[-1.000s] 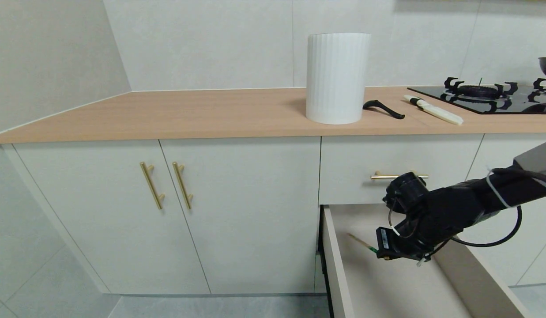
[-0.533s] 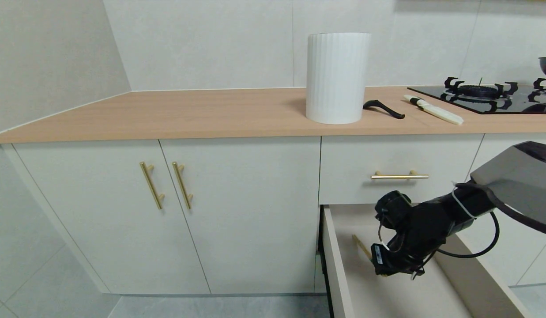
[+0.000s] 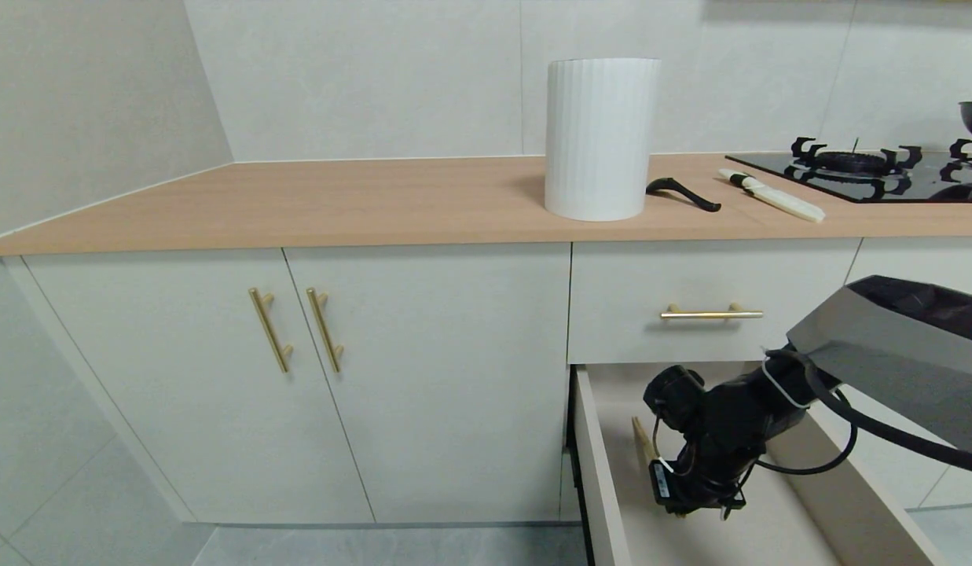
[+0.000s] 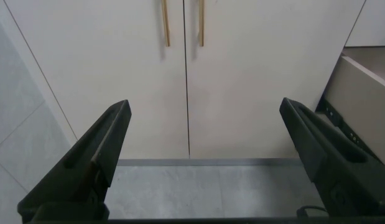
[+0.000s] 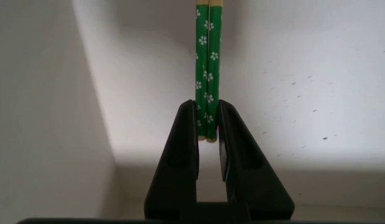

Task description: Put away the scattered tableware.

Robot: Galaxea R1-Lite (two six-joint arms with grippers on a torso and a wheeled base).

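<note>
A pair of green chopsticks (image 5: 208, 74) with white flowers and bare wooden ends is pinched between my right gripper's (image 5: 208, 109) fingers, over the pale floor of the open drawer (image 5: 304, 93). In the head view the right gripper (image 3: 665, 486) sits low inside the drawer (image 3: 599, 472), near its left wall, and the chopsticks' (image 3: 641, 444) wooden ends stick out toward the back. My left gripper (image 4: 203, 109) is open with nothing between its fingers, facing the cabinet doors (image 4: 186, 62) and the floor.
On the counter stand a white ribbed cylinder (image 3: 601, 137), a black utensil (image 3: 682, 192) and a cream knife (image 3: 771, 196), beside a gas hob (image 3: 871, 169). A shut drawer with a brass handle (image 3: 711, 314) lies above the open one. Two cabinet doors (image 3: 297, 328) are to the left.
My right arm has gone down, deeper into the open drawer, with the chopsticks still in its grip.
</note>
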